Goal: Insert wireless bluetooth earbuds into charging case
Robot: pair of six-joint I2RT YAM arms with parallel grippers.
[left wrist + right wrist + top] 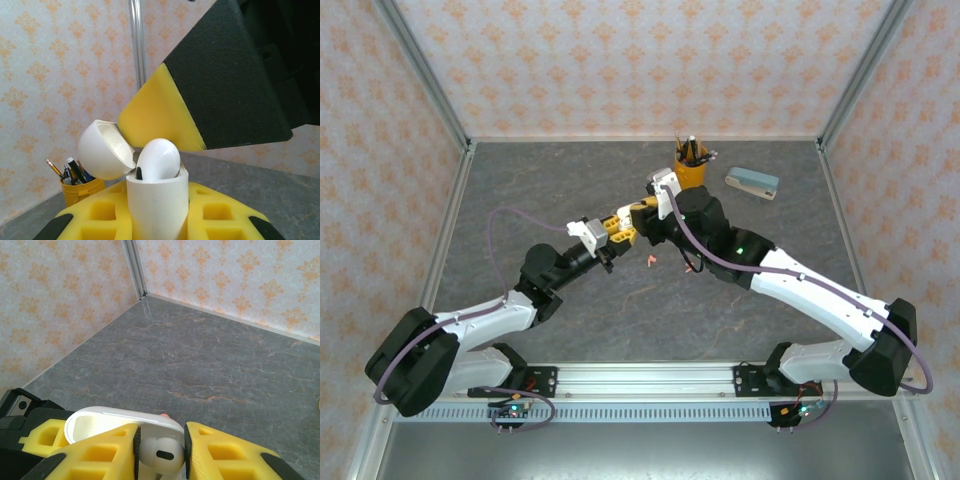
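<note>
- Left gripper [608, 233] clamps the white charging case [157, 207], its lid [102, 150] flipped open.
- Right gripper [161, 434], jaws narrow, pinches a white earbud [159, 454] seated in the case's mouth.
- A pink earbud [650, 262] lies on the table [520, 180] nearby.

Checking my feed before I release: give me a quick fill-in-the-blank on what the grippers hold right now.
The left gripper holds the white charging case with its lid ____.
The earbud between the fingers of the right gripper is ____ in colour.
The pens stand in a ____ cup.
Missing words: open; white; yellow.
</note>
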